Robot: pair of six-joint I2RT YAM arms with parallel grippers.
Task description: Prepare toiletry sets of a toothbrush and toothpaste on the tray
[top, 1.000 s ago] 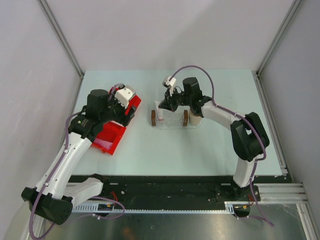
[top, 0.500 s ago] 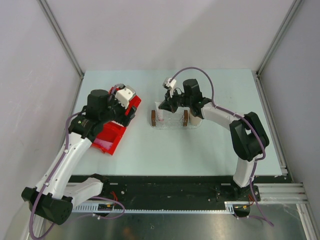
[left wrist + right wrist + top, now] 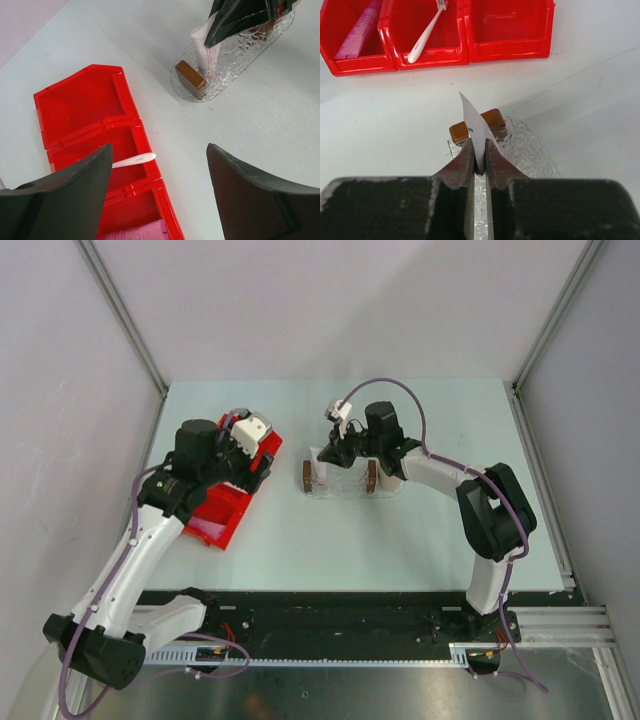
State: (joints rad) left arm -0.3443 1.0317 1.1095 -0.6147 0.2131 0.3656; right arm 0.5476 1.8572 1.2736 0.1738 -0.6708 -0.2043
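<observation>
The clear tray (image 3: pixel 340 488) with a brown block (image 3: pixel 306 476) at each end sits mid-table. My right gripper (image 3: pixel 326 454) hangs over its left end, shut on the flat end of a white toothpaste tube (image 3: pixel 473 124) that stands tilted above the tray (image 3: pixel 526 146). The left wrist view shows that tube (image 3: pixel 202 46) reaching down to the tray (image 3: pixel 240 57). My left gripper (image 3: pixel 159 150) is open and holds nothing, hovering over the red bin (image 3: pixel 80 100). In the bin lie a white toothbrush (image 3: pixel 134 160) and a magenta-pink tube (image 3: pixel 142 234).
The red divided bin (image 3: pixel 215 518) sits at the left under my left arm, with three compartments (image 3: pixel 510 50); the far one looks bare. A tan cup (image 3: pixel 390 481) stands on the tray's right end, partly hidden by my right arm.
My right wrist has shifted slightly over the tray's left end with the white tube still between its fingers. The left arm has not moved.
</observation>
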